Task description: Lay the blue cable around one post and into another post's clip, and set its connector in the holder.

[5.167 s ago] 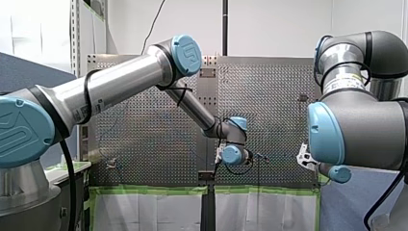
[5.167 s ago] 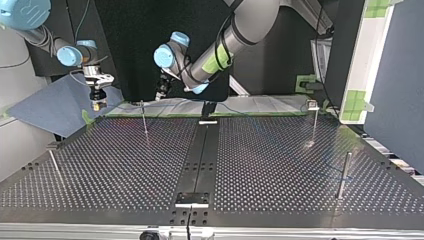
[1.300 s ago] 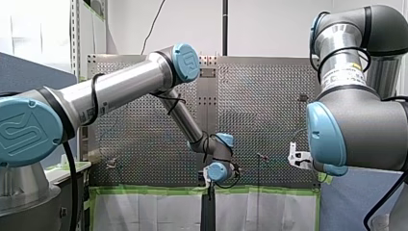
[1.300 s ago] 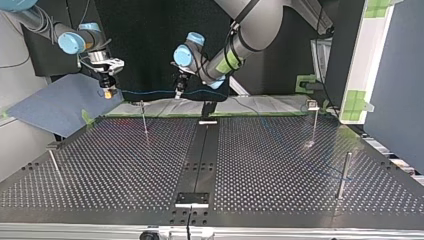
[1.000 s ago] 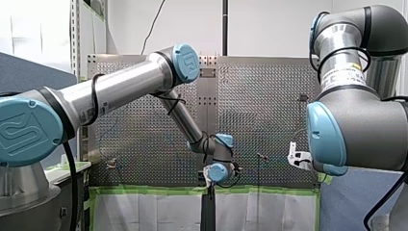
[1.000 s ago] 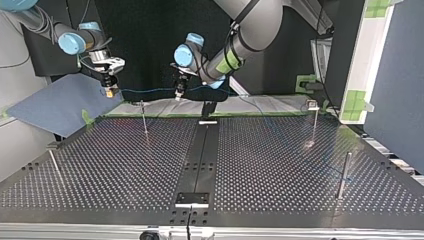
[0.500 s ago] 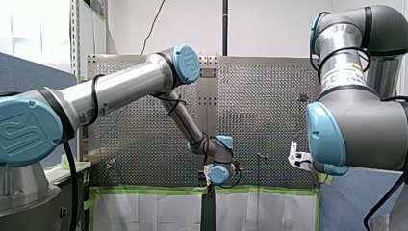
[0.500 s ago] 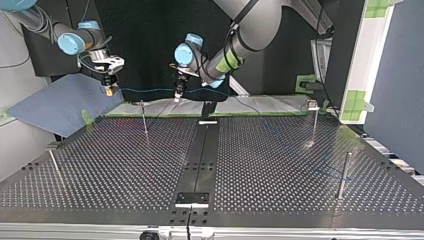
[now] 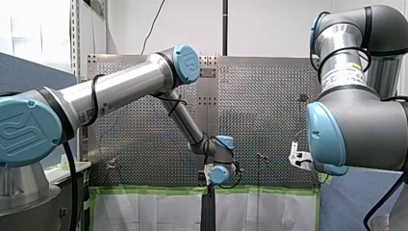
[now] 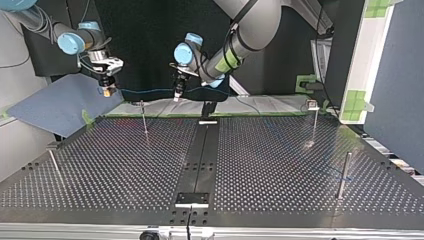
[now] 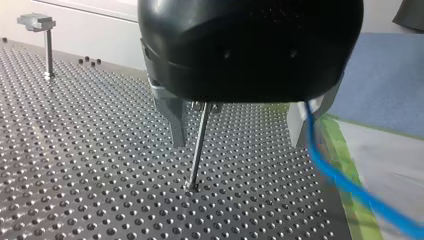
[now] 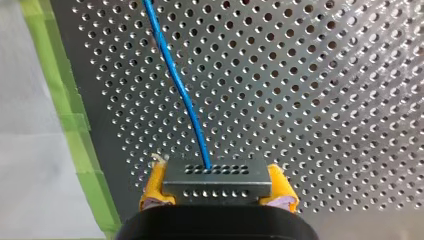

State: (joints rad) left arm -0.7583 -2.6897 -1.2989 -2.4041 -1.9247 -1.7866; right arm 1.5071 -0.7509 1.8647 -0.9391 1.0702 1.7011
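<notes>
From the front, my left arm (image 9: 120, 91) stretched over the middle of the counter (image 9: 269, 106). My right tool (image 9: 297, 159) showed only as a pale sliver beside its arm, and I cannot tell either grip there.

In the top view, the blue cable (image 10: 145, 91) hung between my right tool and my left tool (image 10: 177, 94).

In the left wrist view, the metal fingers (image 11: 175, 122) stood wide apart, clamping nothing. The cable ran across one finger. A thin post (image 11: 199, 145) stood under the gap, and a clip-topped post (image 11: 47, 47) stood far ahead.

In the right wrist view, yellow pads (image 12: 156, 182) squeezed the grey connector (image 12: 216, 176), and the cable led ahead.
</notes>
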